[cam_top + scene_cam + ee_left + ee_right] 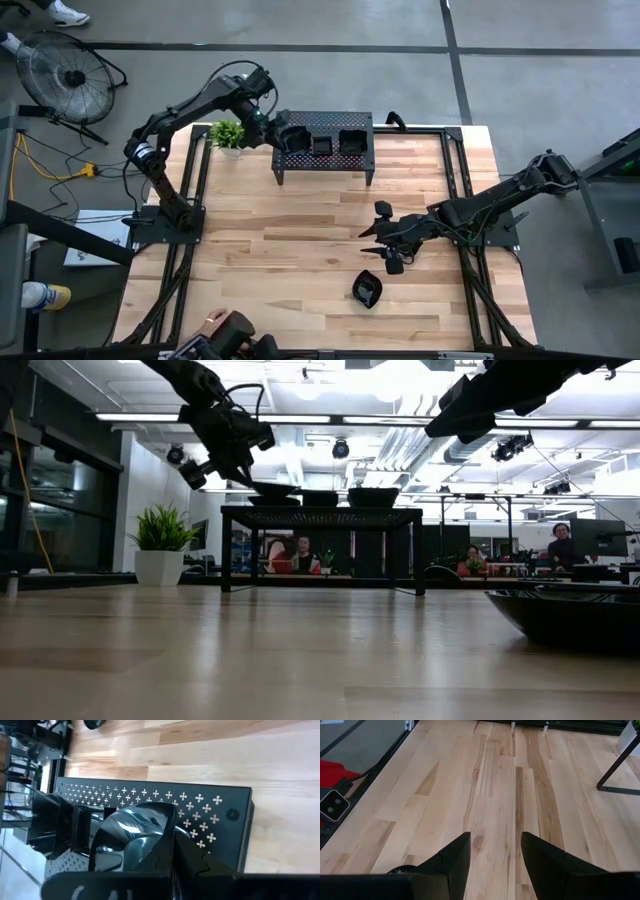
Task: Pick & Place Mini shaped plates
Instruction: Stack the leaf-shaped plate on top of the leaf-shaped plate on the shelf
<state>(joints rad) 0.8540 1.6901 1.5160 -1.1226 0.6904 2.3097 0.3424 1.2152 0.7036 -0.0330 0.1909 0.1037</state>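
**Plates going onto the stand, one still loose on the table**

Left gripper (283,133) over the left end of the perforated stand (360,157), clenched on a roundish plate (135,837) held just above the top. Two plates (337,143) already sit on the stand. Right gripper (392,256) hangs over mid-table, fingers spread, holding nothing. One plate (367,291) lies on the table (300,240) near it, not yet picked up. By my reckoning, placing the held plate comes next.

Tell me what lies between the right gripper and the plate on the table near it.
In the high view, only bare wooden table separates the open right gripper from the loose mini plate; nothing else sits in that stretch.
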